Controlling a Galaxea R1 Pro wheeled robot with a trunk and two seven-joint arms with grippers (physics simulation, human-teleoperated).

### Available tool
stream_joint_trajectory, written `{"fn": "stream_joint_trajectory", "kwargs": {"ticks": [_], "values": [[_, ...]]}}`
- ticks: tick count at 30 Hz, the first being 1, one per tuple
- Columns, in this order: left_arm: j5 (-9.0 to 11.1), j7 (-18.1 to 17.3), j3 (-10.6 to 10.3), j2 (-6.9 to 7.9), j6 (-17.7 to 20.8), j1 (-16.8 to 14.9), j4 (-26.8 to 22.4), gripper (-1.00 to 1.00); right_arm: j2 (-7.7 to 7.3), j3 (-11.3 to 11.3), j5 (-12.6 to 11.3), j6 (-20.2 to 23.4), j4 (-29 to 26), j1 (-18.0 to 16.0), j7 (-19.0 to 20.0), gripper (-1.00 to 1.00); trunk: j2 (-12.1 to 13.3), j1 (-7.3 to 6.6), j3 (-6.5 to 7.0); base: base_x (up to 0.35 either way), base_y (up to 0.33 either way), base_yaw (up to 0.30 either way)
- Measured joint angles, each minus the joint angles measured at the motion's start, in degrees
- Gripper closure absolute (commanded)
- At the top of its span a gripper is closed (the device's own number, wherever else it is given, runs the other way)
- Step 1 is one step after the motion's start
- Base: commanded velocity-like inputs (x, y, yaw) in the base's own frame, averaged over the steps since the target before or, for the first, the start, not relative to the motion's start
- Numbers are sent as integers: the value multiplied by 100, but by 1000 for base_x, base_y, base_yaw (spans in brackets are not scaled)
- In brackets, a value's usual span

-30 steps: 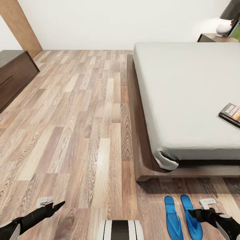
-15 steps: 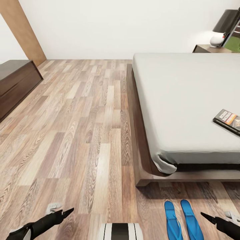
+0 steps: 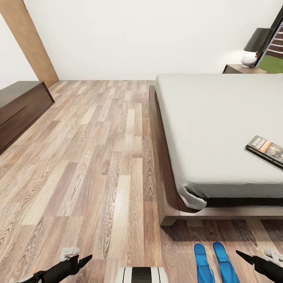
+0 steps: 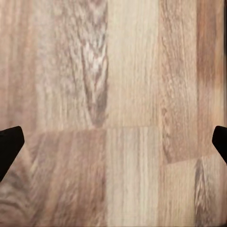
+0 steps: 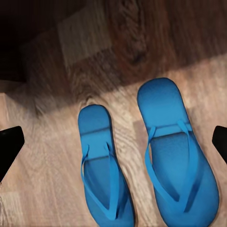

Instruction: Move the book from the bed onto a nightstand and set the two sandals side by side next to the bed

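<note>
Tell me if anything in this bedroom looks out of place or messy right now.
One thing: the small dark paperback book lies askew on the grey mattress of the dark wooden bed, near its right side. The two bright blue flat sandals sit neatly side by side on the wood-plank floor by the bed's foot.

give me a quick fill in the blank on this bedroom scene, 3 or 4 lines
1. The book lies on the ____.
2. The two sandals are bright ____.
3. The sandals lie side by side on the wood ____.
4. The right gripper holds ____.

Missing words: bed; blue; floor; nothing
</note>
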Motion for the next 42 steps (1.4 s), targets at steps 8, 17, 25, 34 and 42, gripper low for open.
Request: {"fn": "stream_joint_trajectory", "kwargs": {"ticks": [8,17,25,34,42], "values": [[10,-12,14,17,-3,-6,-1,-100,15,0,-1,-13,2,3,-9,-100,11,-21,177,0,0,0],[13,-9,15,43,-2,-4,-1,-100,18,0,-1,-17,0,3,-11,-100,23,-44,377,0,0,0],[13,-8,15,44,-2,-3,-1,-100,18,0,-1,-22,0,3,-12,-100,34,-64,554,0,0,0],[12,-8,14,44,-8,-2,-1,-100,18,2,-1,-23,0,1,-11,-100,43,-82,710,0,0,0],[12,-9,12,35,-8,-2,-1,-100,18,2,-1,-23,4,1,6,-100,43,-82,710,0,0,0]]}}
